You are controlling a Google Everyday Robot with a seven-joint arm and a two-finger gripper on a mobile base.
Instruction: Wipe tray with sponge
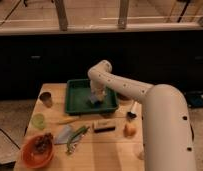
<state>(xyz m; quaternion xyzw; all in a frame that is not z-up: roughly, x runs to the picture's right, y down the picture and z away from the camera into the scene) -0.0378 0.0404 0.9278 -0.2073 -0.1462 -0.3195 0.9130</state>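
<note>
One arm (126, 88) reaches down into the tray (76, 101), its gripper (96, 95) clamped on the sponge (93, 101). Sponge rests on the tray floor near its middle

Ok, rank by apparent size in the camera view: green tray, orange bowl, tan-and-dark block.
1. Dark-green plastic tray.
2. Round orange bowl, nearer the camera.
3. Tan-and-dark rectangular block.
The pincer sits over the tray.
</note>
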